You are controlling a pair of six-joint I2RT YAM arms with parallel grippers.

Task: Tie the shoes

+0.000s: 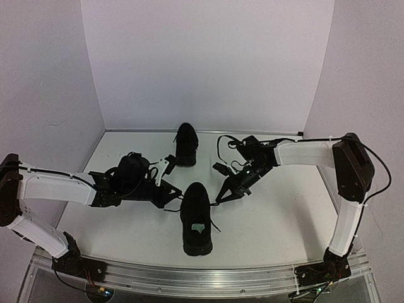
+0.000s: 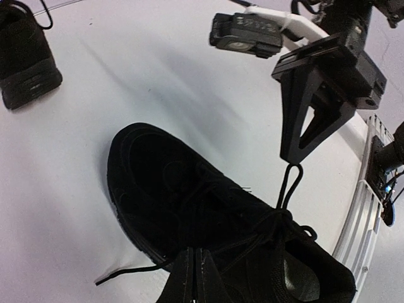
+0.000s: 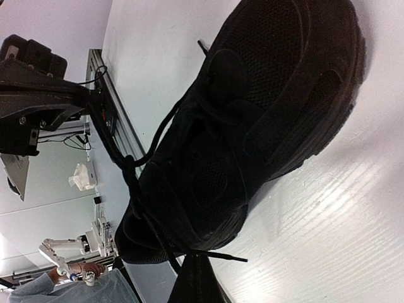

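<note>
Jaws pressed together on both arms, each pinching a black lace of the near shoe (image 1: 196, 218). The left gripper (image 2: 193, 255) is closed on a lace strand (image 2: 136, 273) at the shoe's left side, with the loose end trailing across the white table (image 1: 278, 214). The right gripper (image 2: 290, 154) hangs just off the shoe's right side, its tips clamped on the top of a thin lace loop (image 2: 289, 186) drawn up from the knot area over the tongue.

This shoe is a small, all-black low-top sneaker with a mesh-textured upper, a rounded toe and a thick black sole. It sits between the two grippers near the middle of the table, its heel toward the arm bases and its toe pointing away. A pale insole label (image 1: 199, 228) shows through the opening, its print too small to read. No brand mark can be made out on the dark upper in either wrist view.

Its mate, the far shoe (image 1: 186, 144), is equally black and stands well apart toward the back of the table, near the white backdrop. A short curl of lace shows at its side.

An aluminium rail (image 1: 189, 278) runs along the table's near edge.
</note>
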